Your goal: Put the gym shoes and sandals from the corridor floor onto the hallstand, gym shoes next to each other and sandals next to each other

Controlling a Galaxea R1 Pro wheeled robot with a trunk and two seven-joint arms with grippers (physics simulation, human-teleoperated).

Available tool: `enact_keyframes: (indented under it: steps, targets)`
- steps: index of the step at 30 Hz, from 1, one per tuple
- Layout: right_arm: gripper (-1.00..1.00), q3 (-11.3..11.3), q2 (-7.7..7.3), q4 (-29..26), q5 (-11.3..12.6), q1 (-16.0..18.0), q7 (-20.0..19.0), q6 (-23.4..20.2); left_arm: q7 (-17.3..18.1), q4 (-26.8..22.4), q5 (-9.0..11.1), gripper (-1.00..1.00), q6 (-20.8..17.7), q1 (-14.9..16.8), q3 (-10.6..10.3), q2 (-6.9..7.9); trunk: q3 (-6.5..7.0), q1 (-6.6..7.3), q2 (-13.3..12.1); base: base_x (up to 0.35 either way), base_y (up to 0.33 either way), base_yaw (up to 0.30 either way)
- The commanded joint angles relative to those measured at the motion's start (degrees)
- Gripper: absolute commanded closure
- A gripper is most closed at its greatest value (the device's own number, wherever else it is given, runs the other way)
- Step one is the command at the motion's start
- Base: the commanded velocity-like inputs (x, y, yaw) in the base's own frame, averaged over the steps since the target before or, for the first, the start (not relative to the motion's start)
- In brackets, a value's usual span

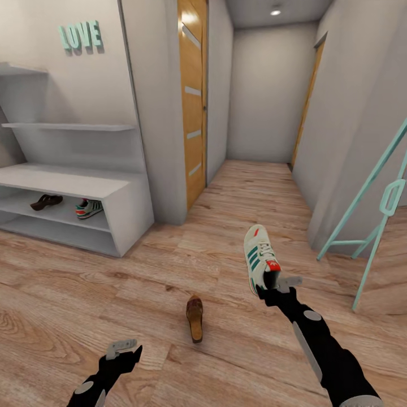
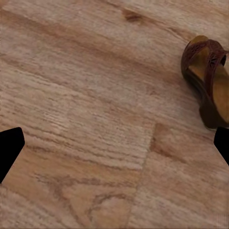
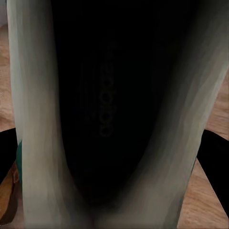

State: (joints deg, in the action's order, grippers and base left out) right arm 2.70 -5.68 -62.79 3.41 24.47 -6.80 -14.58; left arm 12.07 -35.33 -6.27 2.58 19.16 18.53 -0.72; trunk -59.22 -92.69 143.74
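The gym shoe [image 1: 259, 257] hangs above the corridor floor [image 1: 169, 265], pinched at its heel by the right end effector [image 1: 275, 284]; it looks light, with a firm heel collar that suits such a grip. The left end effector [image 1: 121, 347] hovers spread and empty near the brown sandal [image 1: 194, 317], best taken by its strap. Farther off, the hallstand [image 1: 62, 181] already holds one sandal [image 1: 46, 201] and one gym shoe [image 1: 89, 208].

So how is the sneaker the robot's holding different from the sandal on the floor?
The gym shoe is cream-white with green stripes and laces; the sandal is dark brown and open, without laces. The gym shoe is gripped at its heel by the right end effector; the sandal lies alone on the corridor floor. The gym shoe looks bulkier, the sandal flatter. Neither is on the hallstand.
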Motion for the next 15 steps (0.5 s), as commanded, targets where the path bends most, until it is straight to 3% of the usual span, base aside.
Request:
enact_keyframes:
  steps: [1, 6, 15]
  targets:
    - [1.00, 0.1, -0.10, -0.1, 0.3, 0.1, -0.1, -0.5, 0.5, 0.0, -0.6, -1.00, 0.2, 0.1, 0.5, -0.02, -0.05, 0.01, 0.0, 0.000, 0.000, 0.000]
    - [1.00, 0.1, -0.64, -0.4, 0.2, 0.3, -3.2, -1.2, 0.3, -0.2, -0.7, -1.00, -0.2, 0.1, 0.6, 0.11, -0.05, 0.01, 0.0, 0.096, -0.001, 0.000]
    - [1.00, 0.1, -1.04, -0.5, 0.0, 0.3, -6.6, -1.4, 0.2, -0.3, -0.8, -1.00, -0.3, 0.0, 0.5, -0.07, -0.05, 0.01, 0.0, 0.264, -0.101, 0.000]
